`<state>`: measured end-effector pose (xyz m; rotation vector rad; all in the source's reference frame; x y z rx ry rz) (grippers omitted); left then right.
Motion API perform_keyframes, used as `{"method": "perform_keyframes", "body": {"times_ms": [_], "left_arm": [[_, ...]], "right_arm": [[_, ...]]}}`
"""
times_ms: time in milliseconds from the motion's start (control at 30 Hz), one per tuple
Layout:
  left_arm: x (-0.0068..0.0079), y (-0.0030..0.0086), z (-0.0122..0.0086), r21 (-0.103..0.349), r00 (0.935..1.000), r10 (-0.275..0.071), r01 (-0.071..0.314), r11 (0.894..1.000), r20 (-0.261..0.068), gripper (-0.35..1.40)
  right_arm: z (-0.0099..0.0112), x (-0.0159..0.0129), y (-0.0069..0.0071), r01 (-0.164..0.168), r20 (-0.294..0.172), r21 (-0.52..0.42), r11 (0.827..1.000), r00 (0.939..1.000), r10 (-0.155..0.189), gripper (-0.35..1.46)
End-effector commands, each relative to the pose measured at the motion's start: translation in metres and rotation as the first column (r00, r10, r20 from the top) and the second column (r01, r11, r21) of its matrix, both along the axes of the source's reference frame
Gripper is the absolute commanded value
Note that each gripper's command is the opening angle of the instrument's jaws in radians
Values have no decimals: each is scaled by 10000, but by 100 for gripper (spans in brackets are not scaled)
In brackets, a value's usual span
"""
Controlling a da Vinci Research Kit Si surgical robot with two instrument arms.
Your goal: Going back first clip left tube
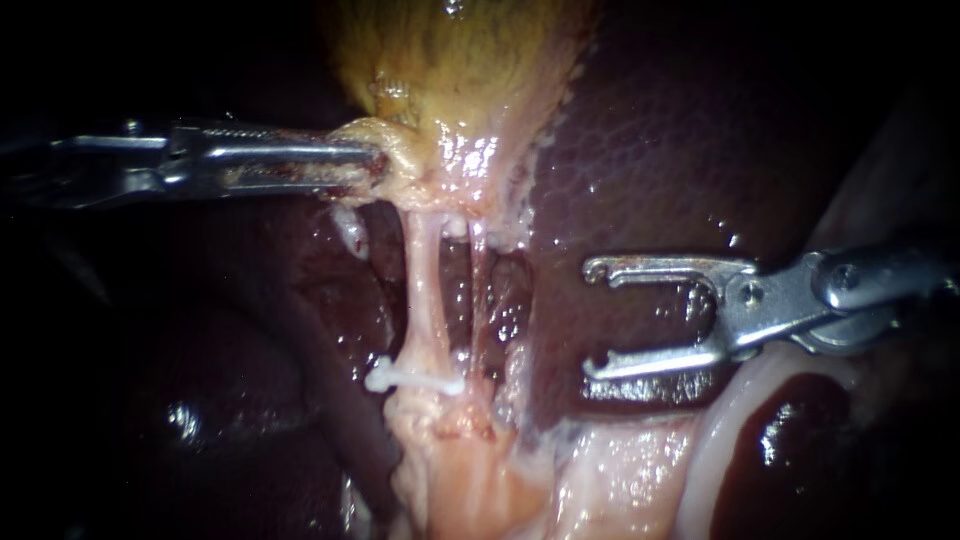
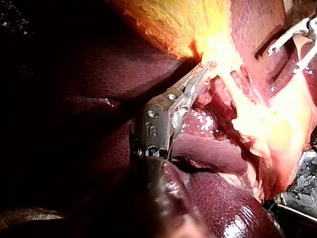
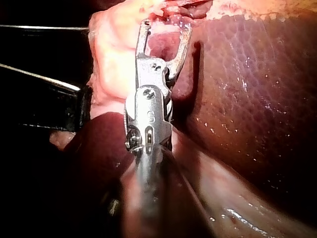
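While the left instrument (image 1: pixel 372 160) clamps the gallbladder (image 1: pixel 450 60) neck, its tips buried there, the right instrument (image 1: pixel 592 320) hangs wide open, empty, apart from the left tube (image 1: pixel 425 290), whose clip (image 1: pixel 415 380) sits low.

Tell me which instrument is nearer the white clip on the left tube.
Right. The right instrument sits open beside the clip, level with it; the left instrument is farther up, gripping the gallbladder at its neck.
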<state>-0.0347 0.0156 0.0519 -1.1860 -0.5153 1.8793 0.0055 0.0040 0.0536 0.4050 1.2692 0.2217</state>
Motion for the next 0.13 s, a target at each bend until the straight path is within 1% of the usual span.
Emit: {"method": "perform_keyframes", "body": {"times_ms": [33,100,133], "left_arm": [[1,0,-1,2,10000,11,-11,10000,4,-35],[4,0,-2,6,10000,24,-24,10000,13,-35],[8,-1,-3,10,10000,41,-41,10000,24,-35]], "right_arm": [[-1,1,0,49,-33,27,10000,10000,-49,50],[-3,3,-1,217,-144,95,9997,9997,-215,50],[-4,7,-2,379,-252,159,9992,9990,-375,50]]}}
